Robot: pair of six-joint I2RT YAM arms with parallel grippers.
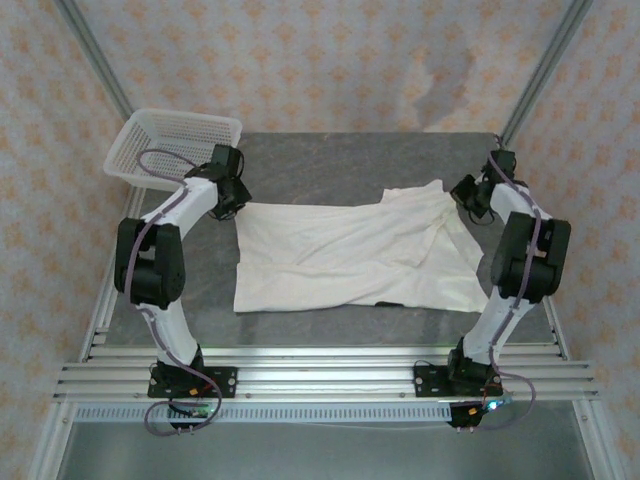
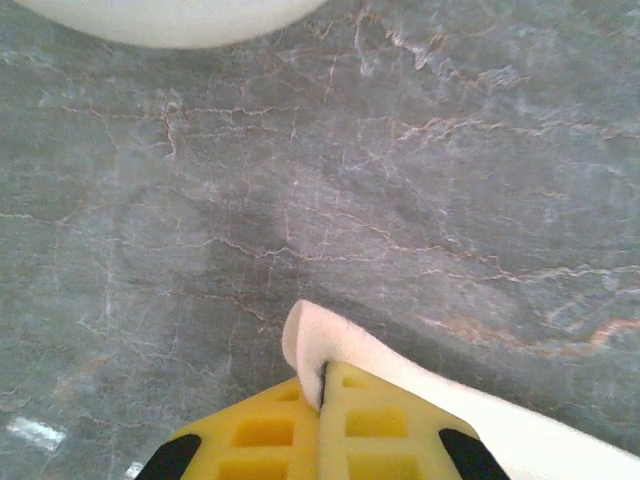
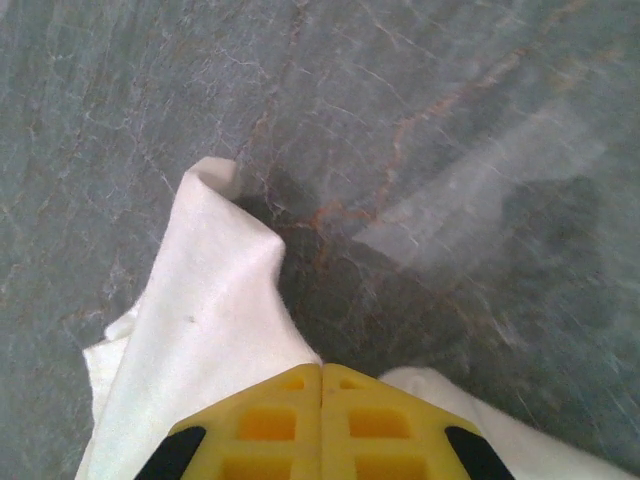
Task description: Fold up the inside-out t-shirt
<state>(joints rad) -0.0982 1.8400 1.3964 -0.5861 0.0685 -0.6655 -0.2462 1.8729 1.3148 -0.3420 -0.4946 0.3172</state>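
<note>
The inside-out t-shirt (image 1: 350,255) lies spread across the dark marbled table, cream-white and wrinkled, with a bunched fold toward its right end. My left gripper (image 1: 232,198) sits at the shirt's far left corner. In the left wrist view its yellow fingers (image 2: 380,420) are shut, with a curl of the cloth's edge (image 2: 400,365) pinched between them. My right gripper (image 1: 466,195) is at the far right corner. There its fingers (image 3: 260,420) are pressed together over the cloth (image 3: 210,310), which comes out from under them on both sides.
A white plastic mesh basket (image 1: 170,145) stands at the table's far left corner, just behind the left arm. Bare table top (image 1: 330,165) runs behind the shirt. Metal frame posts rise at both far corners, and the aluminium rail (image 1: 320,375) crosses the near edge.
</note>
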